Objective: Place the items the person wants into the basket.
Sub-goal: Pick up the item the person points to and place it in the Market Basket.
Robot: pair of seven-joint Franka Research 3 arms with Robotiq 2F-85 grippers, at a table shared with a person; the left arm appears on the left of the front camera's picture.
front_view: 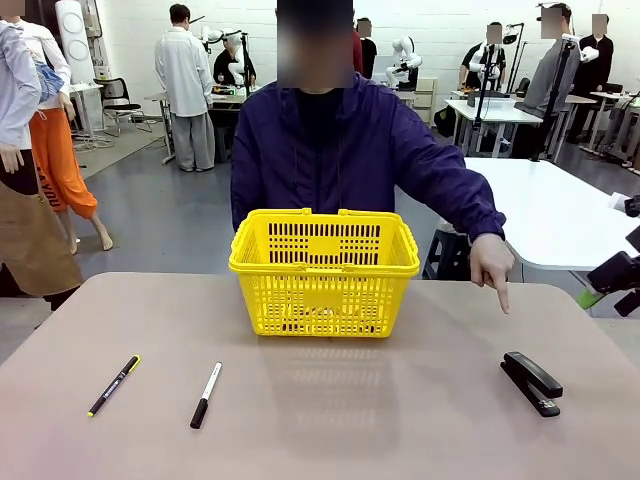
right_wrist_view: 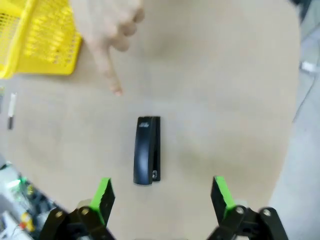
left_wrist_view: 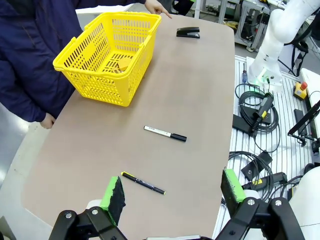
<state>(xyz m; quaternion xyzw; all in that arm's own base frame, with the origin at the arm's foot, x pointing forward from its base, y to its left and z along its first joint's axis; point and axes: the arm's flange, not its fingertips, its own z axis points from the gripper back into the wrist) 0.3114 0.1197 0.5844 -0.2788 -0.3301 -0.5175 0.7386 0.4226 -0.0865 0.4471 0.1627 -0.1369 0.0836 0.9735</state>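
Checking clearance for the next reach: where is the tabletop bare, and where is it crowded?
Bare: the stretch between the marker and the stapler, in front of the basket. Tighter: the left, where the pen lies near the marker, and the right, where the person's hand points down above the stapler.

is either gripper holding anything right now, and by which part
Nothing is held: the left gripper and right gripper are both open; the stapler lies untouched.

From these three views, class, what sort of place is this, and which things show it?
Most likely a robotics lab or workshop: white tables behind the person carry other robot arms, cables lie on a slotted metal bench beside the tan table, and people in ordinary clothes stand around.
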